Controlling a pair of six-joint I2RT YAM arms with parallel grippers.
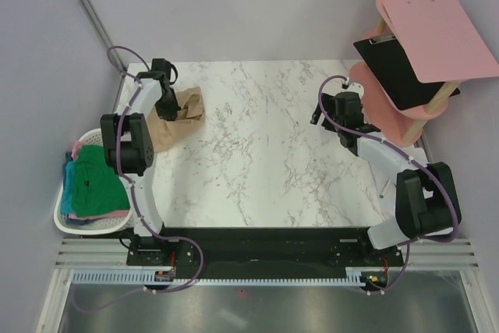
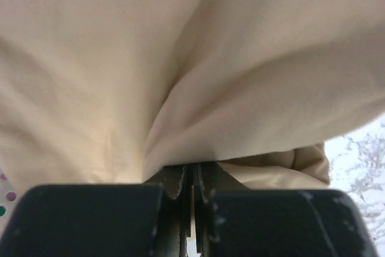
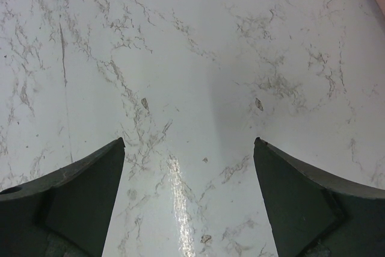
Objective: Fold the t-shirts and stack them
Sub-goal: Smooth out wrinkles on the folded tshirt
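Note:
A tan t-shirt (image 1: pixel 181 117) lies bunched at the far left of the marble table (image 1: pixel 265 161). My left gripper (image 1: pixel 167 104) is on it. In the left wrist view the jaws are pressed together at the left gripper (image 2: pixel 194 171), and the tan t-shirt (image 2: pixel 180 58) rises from their tips and fills the view. Green (image 1: pixel 95 178), teal-blue (image 1: pixel 72 193) and pink (image 1: pixel 117 214) t-shirts are heaped in the basket. My right gripper (image 1: pixel 317 112) hovers open over bare marble at the right. Seen from its wrist, the right gripper (image 3: pixel 189 142) has nothing between its fingers (image 3: pixel 90 179).
A white slatted laundry basket (image 1: pixel 65 221) stands off the table's left edge. At the far right a pink stool (image 1: pixel 405 118) carries a black clipboard (image 1: pixel 394 68) and a pink clipboard (image 1: pixel 437 37). Both arm bases sit at the near edge.

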